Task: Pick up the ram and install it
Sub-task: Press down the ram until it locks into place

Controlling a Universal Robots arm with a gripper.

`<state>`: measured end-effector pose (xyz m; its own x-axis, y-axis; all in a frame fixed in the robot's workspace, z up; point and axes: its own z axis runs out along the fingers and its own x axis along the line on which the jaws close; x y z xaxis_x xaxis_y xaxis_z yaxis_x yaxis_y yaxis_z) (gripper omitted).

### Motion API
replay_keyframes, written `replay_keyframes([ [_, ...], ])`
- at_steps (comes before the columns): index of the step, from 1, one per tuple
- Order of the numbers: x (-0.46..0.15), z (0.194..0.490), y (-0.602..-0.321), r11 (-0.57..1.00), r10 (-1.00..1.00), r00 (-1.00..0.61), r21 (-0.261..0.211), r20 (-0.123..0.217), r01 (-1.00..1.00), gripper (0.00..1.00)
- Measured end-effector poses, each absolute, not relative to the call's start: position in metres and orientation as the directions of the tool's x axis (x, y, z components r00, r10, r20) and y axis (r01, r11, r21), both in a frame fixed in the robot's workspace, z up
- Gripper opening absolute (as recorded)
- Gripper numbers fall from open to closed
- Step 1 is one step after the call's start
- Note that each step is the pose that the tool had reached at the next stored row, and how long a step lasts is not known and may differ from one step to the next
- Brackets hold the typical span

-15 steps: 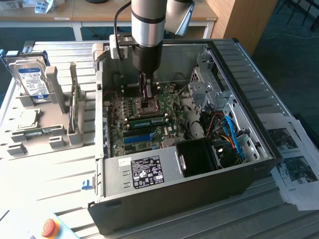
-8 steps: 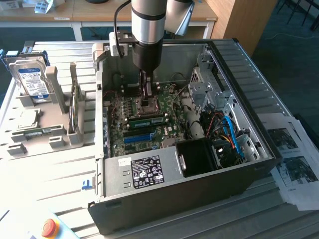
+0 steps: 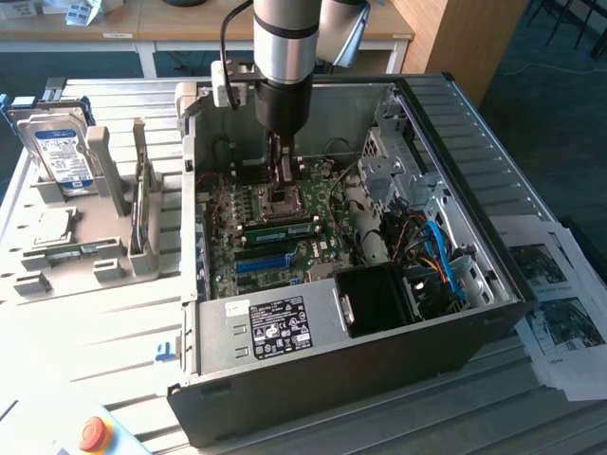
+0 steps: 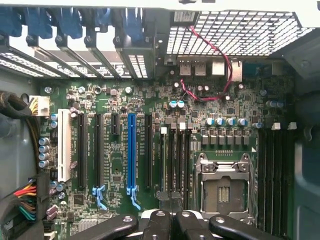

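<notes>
The ram (image 3: pixel 278 227) is a long green stick with a pale label. It stands in a slot of the motherboard (image 3: pixel 248 248) inside the open computer case, just in front of the CPU socket (image 3: pixel 282 201). My gripper (image 3: pixel 282 176) hangs inside the case, over the socket area and slightly behind the ram, apart from it. Its black fingers (image 4: pixel 156 223) are pressed together with nothing between them. In the wrist view they sit over the near ends of the dark memory slots (image 4: pixel 175 160) beside the CPU socket (image 4: pixel 223 187).
The case walls (image 3: pixel 474 180) surround the board, with a drive cage (image 3: pixel 384 156) and cables (image 3: pixel 436 256) on the exterior view's right. A grey holder tray (image 3: pixel 85 237) with a hard drive (image 3: pixel 62 152) stands at the exterior view's left. Papers (image 3: pixel 560 313) lie on the right and a red button (image 3: pixel 92 433) sits in front.
</notes>
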<state>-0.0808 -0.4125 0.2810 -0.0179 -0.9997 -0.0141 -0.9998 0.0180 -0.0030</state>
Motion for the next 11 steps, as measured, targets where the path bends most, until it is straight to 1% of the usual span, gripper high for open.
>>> replay_keyframes([
  [11,-0.0699,0.281,-0.4125,0.018,-1.0,-0.018,-0.002,-0.014,-1.0,0.1],
])
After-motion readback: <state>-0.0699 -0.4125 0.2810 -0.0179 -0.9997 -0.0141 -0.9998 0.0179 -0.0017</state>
